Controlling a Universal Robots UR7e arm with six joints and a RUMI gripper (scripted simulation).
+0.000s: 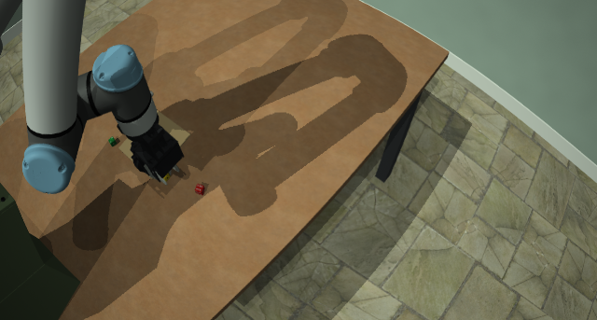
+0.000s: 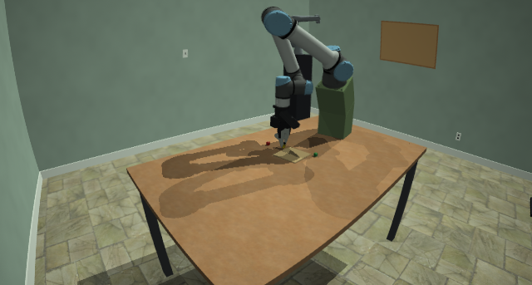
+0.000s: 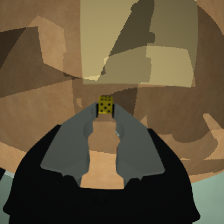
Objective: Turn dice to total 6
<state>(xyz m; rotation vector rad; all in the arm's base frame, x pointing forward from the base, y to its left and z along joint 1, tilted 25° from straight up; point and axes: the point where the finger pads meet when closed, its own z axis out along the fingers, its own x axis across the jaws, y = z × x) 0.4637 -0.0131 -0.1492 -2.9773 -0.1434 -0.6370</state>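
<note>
We list, seen from above: table, mat on it — first die left, second die right, third die between mat and second.

Yellow die: in claw | red, green dice: off mat
</note>
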